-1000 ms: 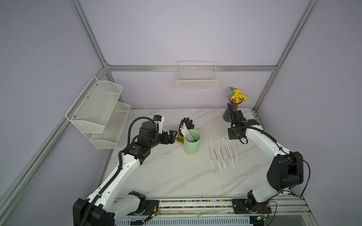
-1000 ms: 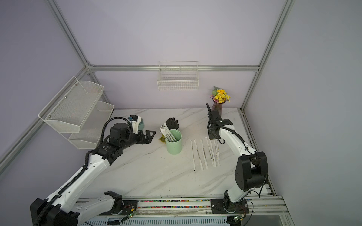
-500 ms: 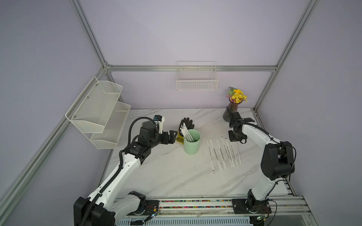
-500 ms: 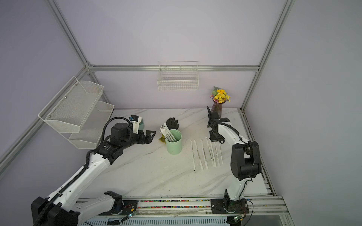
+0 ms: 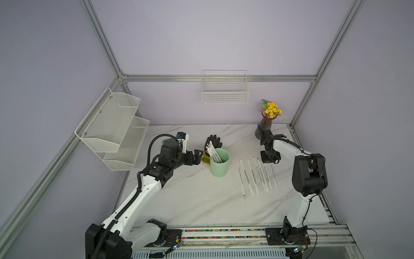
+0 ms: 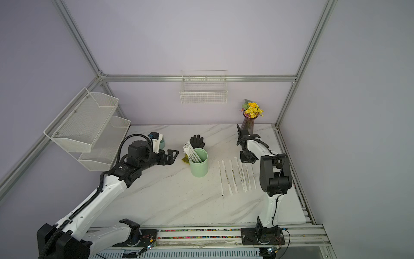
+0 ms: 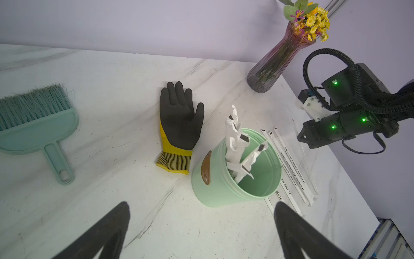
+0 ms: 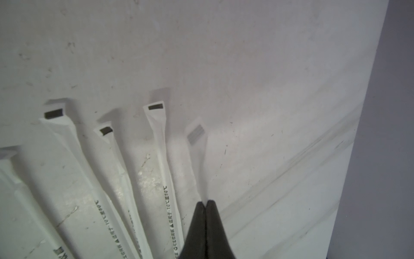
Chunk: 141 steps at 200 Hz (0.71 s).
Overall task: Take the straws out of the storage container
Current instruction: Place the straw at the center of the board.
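left jaws spread by mint cup [image 5: 219, 168] of white straws [image 7: 231, 143]; right jaws seemingly pinch 1 blurred straw [image 8: 197, 154].

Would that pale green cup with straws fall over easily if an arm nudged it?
Probably: the pale mint-green cylindrical cup is taller than wide and stands free on the white marble table. It likely weighs little, holding only a few white paper-wrapped straws. Those lean to one side, which may favour tipping there.
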Tool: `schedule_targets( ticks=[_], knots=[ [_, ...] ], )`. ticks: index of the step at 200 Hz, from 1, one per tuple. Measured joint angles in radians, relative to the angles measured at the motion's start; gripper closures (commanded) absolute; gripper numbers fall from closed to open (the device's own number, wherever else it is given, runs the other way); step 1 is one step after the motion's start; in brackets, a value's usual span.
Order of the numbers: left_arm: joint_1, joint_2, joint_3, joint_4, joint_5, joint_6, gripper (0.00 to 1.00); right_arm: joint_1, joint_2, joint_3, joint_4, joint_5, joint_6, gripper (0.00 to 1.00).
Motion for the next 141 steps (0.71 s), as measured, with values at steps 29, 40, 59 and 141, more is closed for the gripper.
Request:
schedule_targets(
  ticks=[29,40,59,141],
  knots=[
    [0.000,0.000,0.000,0.000,0.000,0.000,0.00,-0.006,0.047,0.014,-0.001,0.000,-0.003,0.92],
    [0.000,0.000,0.000,0.000,0.000,0.000,0.00,-0.007,0.063,0.019,-0.001,-0.003,-0.004,0.92],
    [0.000,0.001,0.000,0.000,0.000,0.000,0.00,-0.010,0.086,0.026,0.002,-0.007,-0.006,0.90],
    [0.000,0.005,0.000,-0.001,0.000,0.000,0.00,-0.011,0.102,0.038,0.004,-0.013,-0.009,0.80]
  ],
)
